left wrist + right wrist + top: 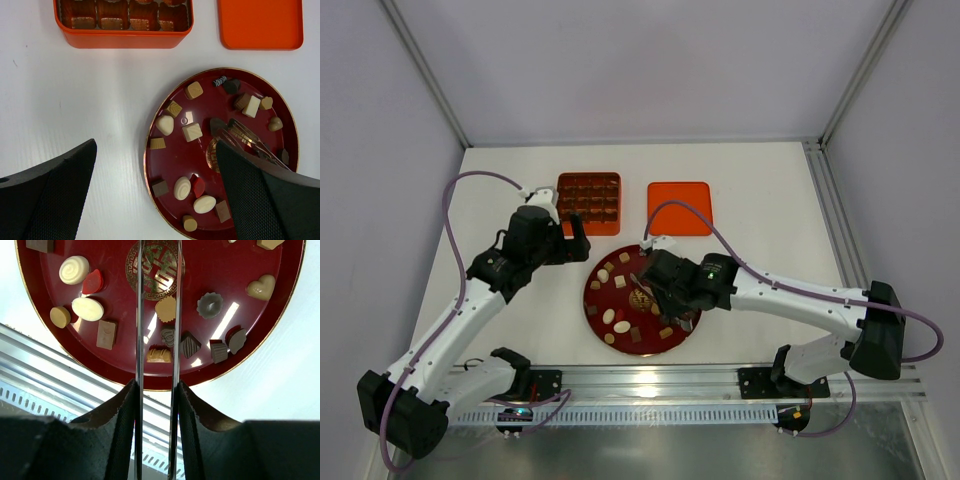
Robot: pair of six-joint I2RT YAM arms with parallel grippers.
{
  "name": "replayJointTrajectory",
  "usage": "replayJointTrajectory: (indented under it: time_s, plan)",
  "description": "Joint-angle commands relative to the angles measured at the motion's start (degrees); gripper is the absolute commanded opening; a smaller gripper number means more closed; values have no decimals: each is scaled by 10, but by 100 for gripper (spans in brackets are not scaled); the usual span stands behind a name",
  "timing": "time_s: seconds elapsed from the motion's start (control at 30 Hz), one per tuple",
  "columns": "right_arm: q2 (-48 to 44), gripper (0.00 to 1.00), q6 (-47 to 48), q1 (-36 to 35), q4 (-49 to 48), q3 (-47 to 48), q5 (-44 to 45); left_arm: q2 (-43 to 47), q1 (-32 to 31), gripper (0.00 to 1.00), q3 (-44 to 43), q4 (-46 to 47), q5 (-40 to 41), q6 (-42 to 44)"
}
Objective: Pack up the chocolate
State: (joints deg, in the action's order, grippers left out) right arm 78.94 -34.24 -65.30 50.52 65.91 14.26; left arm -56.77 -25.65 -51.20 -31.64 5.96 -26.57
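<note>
Right tool [156, 390] clenched on a pair of slim metal tongs [139, 315]. Both blades squeezed between the dark fingers [120, 415] and running forward, nearly parallel, out over the plate [215, 265]. Blade tips beyond the top edge of the wrist view; any load pinched there: cannot tell. Under the blades, the gold emblem [159, 265] at the plate's middle. Nearer the tool, a tan scalloped piece showing in the gap between them.

Chocolate [86, 308] on the round dark-red plate, loose and scattered, mostly toward the rim. To one side of the tongs, a white swirl, a white oval, a red piece, a tan disc and a brown rectangle. To the other side, a grey-brown flower shape, a cream heart and several dark ridged pieces close to the edge.

Left tool [156, 145] released, jaws spread wide, nothing between them. Hanging over the white desk [75, 100] just by the plate's left rim, between plate and box, touching neither.

Farther back on the desk, an orange square box [122, 40], open, with rows of brown cells inside; filled or not, unclear. To its right, near but apart, the flat orange lid [260, 22] lying on the desk.
</note>
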Motion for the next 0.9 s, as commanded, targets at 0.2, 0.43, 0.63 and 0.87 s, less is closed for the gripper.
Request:
replayJointTrajectory:
  time_s: [0.2,0.43,0.63,0.87]
  plan:
    - [-15,40,-7,-3,-12,8,2,4,2,100,-18,1,4,4]
    - [-7,43,-4,-3,-10,16,3,4,1,100,-18,1,2,4]
    - [-1,44,2,-3,-12,20,6,4,2,100,-18,2,3,5]
    - [24,44,15,-3,-16,34,9,7,2,100,-17,2,5,5]
